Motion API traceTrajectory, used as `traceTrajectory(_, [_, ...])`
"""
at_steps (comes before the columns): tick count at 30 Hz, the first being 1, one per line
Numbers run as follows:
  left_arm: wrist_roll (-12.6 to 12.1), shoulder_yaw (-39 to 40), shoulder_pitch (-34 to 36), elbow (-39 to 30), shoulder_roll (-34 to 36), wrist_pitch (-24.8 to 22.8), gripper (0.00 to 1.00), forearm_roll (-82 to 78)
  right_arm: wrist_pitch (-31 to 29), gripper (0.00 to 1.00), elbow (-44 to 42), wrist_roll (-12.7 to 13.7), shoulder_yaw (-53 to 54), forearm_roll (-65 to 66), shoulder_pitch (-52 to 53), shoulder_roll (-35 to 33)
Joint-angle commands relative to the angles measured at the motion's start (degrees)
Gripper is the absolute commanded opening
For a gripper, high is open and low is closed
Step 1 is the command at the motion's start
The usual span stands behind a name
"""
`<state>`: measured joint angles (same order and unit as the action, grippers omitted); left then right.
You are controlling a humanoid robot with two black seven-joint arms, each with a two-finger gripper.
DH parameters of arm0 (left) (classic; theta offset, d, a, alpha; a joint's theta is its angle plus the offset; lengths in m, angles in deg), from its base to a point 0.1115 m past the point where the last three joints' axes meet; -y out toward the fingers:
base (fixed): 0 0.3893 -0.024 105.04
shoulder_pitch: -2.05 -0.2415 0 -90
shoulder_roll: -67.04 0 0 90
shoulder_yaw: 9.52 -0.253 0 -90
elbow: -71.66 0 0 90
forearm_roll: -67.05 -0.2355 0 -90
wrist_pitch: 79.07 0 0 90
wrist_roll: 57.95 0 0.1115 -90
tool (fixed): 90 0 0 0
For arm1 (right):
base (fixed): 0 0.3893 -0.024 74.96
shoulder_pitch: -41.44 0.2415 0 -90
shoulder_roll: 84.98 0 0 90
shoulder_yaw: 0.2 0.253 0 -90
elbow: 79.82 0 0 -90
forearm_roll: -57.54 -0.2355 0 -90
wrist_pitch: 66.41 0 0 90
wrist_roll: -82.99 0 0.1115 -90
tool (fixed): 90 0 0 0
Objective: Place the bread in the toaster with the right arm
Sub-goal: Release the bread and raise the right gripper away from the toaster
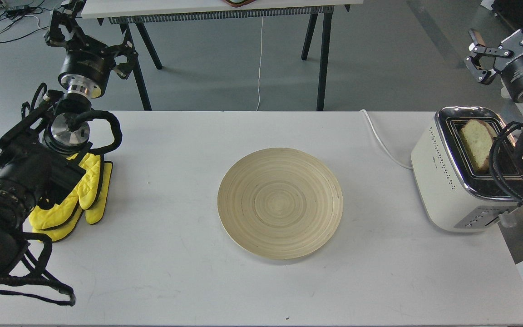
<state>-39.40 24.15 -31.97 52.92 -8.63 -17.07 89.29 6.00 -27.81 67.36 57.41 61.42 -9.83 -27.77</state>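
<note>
Right claw (500, 43); one bread (476, 143), toastered.

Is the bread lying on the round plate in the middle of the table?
No. The bread sits in a slot of the toaster, and the plate holds nothing.

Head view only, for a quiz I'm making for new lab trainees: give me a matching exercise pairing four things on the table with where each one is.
Things:
1. bread
2. plate
3. oven mitts
4. toaster

Places:
A. left side of the table, beside the left arm
B. right end of the table
C. standing in a toaster slot
D. middle of the table, with nothing on it

Pairs: 1-C, 2-D, 3-A, 4-B
</note>
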Motion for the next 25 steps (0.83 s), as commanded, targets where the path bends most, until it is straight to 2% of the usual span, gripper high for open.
traceTrajectory(1, [0.0,0.0,0.0,0.0,0.1,0.0,1.00,0.0,-2.3,0.99,-4.1,0.2,1.8,-1.7,-0.2,4.7])
traceTrajectory(7, [0.0,0.0,0.0,0.0,0.1,0.0,1.00,0.0,-2.2,0.99,-9.6,0.3,4.0,-2.7,0.3,10.9])
traceTrajectory(25, [-0.2,0.0,-0.1,0.0,0.2,0.0,1.00,0.1,-2.1,0.99,-12.5,0.1,3.2,-2.6,4.3,9.5])
